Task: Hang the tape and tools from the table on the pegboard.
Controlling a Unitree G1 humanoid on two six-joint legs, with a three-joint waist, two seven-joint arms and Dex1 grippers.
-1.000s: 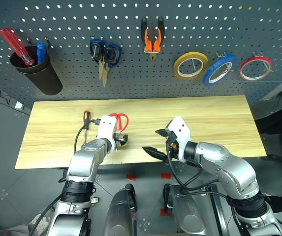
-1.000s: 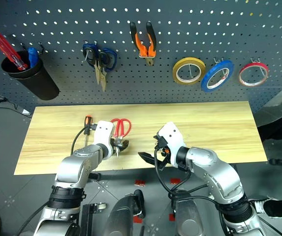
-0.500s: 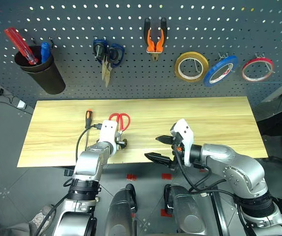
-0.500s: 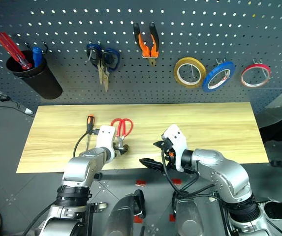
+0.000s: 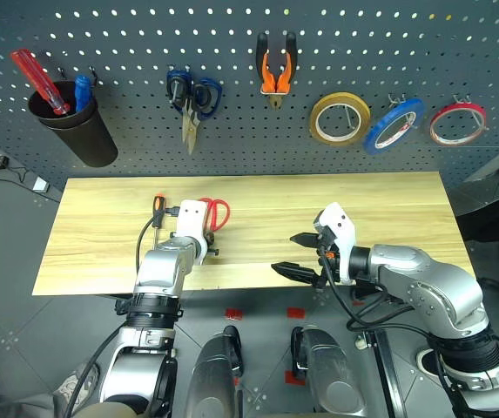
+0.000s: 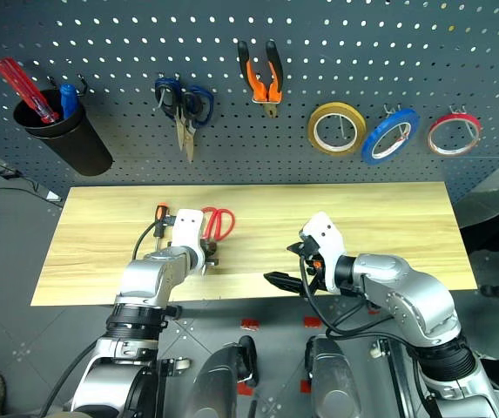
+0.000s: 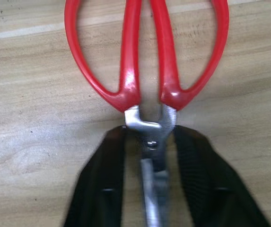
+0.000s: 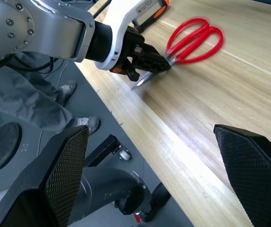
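Observation:
Red-handled scissors [image 5: 217, 212] lie on the wooden table [image 5: 362, 200], handles toward the pegboard [image 5: 127, 35]. My left gripper [image 7: 149, 137] is closing on them at the pivot, one black finger [image 7: 102, 175] on each side of the blades. Just to their left lies the screwdriver [image 5: 155, 209] with its orange-and-black handle. My right gripper [image 5: 294, 254] hangs open and empty over the table's front edge, right of the scissors. The orange-and-black pliers [image 5: 274, 65] and the blue tape [image 5: 393, 124] hang on the pegboard.
On the pegboard hang blue-handled scissors [image 5: 190, 96], a yellow-tan roll [image 5: 340, 118] and a red-rimmed roll [image 5: 455, 124]. A black cup [image 5: 70, 126] at the left holds a long red-handled tool. Beyond the table's front edge is grey floor.
My left gripper has gone from open to partly closed around the scissors' pivot. My right gripper has shifted a little to the right, still open.

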